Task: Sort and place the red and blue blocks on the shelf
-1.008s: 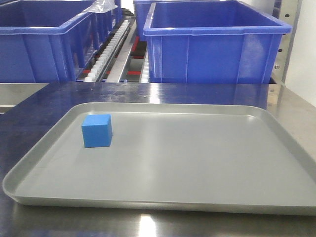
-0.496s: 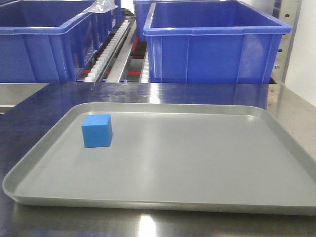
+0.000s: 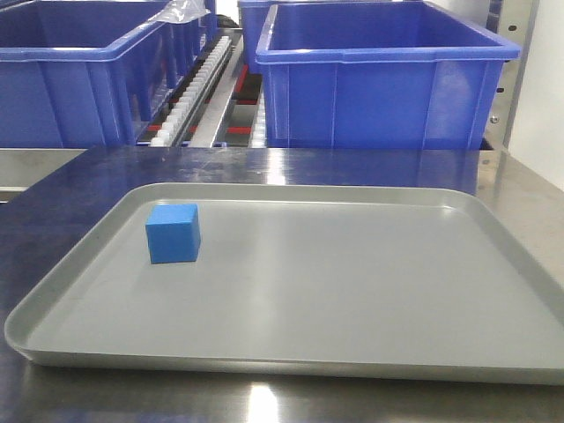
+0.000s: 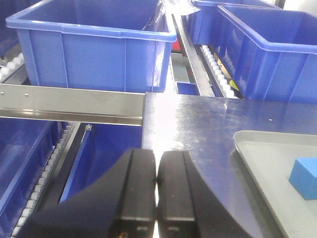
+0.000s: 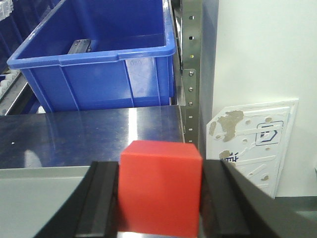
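A blue block [image 3: 173,233] sits on the left part of a grey tray [image 3: 352,352] in the front view; it also shows at the right edge of the left wrist view [image 4: 304,177]. My left gripper [image 4: 156,173] is shut and empty, over the steel shelf's left edge, left of the tray [image 4: 257,148]. My right gripper [image 5: 159,198] is shut on a red block [image 5: 161,187], held above the shelf's right end near the tray's far right corner [image 5: 29,198]. Neither gripper shows in the front view.
Large blue bins [image 3: 379,79] [image 3: 62,75] stand behind the shelf on roller rails [image 3: 189,101]. A perforated steel upright [image 5: 190,74] and a white wall with a white panel [image 5: 257,139] are at the right. More blue bins [image 4: 94,47] lie beyond and below the left edge.
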`<state>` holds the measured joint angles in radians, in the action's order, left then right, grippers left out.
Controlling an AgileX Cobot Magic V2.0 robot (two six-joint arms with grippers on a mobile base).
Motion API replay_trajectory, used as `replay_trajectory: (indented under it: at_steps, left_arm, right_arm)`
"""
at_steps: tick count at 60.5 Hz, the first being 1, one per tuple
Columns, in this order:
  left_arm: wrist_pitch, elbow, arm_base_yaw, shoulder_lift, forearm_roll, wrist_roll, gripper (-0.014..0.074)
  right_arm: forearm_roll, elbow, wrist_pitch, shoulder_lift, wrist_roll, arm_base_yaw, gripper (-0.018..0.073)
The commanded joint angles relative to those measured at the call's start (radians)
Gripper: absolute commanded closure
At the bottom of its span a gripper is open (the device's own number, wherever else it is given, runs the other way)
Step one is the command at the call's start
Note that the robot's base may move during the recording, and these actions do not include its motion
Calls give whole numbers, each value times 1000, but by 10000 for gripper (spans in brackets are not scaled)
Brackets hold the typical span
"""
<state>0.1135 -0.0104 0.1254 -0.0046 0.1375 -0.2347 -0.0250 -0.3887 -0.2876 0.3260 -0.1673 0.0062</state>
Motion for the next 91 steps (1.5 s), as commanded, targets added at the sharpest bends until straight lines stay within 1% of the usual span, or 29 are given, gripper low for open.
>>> replay_trajectory:
  at_steps: [1, 7, 14, 17, 19, 24, 32, 37, 43, 45, 52, 61, 78, 86, 91]
  left_arm:
    - [-87, -22, 1, -12, 5, 1, 463]
    - [-60, -5, 1, -12, 6, 1, 463]
    - [36, 82, 1, 34, -19, 1, 463]
    - [89, 147, 5, 80, -19, 1, 463]
    - [148, 218, 10, 133, -17, 3, 463]
    - [291, 397, 27, 266, 17, 5, 463]
    - [455, 639, 41, 477, 51, 11, 463]
    - [540, 748, 41, 560, 58, 11, 463]
    - [618, 831, 41, 620, 56, 11, 463]
    - [629, 848, 41, 631, 58, 11, 463]
    - [599, 861, 41, 658, 58, 11, 463]
    - [645, 861, 41, 658, 58, 11, 463]
    - [647, 857, 41, 658, 61, 11, 463]
    - [693, 857, 41, 658, 53, 11, 463]
    - [692, 857, 41, 663, 59, 11, 463]
  right_arm:
    - [-12, -30, 97, 8, 3, -7, 502]
    - [-12, -30, 96, 8, 3, -6, 502]
    - [-12, -30, 96, 8, 3, -6, 502]
    - [-12, -30, 96, 8, 3, -6, 502]
    - [-12, -30, 96, 8, 3, -6, 502]
    - [-12, -30, 96, 8, 3, -6, 502]
    - [-12, -30, 96, 8, 3, -6, 502]
    - [-12, -30, 96, 8, 3, -6, 502]
    - [-12, -30, 96, 8, 3, -6, 502]
    - [-12, -30, 96, 8, 3, -6, 502]
    - [-12, -30, 96, 8, 3, -6, 502]
    - [-12, -30, 96, 8, 3, -6, 502]
    - [-12, -30, 96, 8, 3, -6, 502]
    - [-12, -30, 96, 8, 3, -6, 502]
    - [-12, -30, 96, 8, 3, -6, 502]
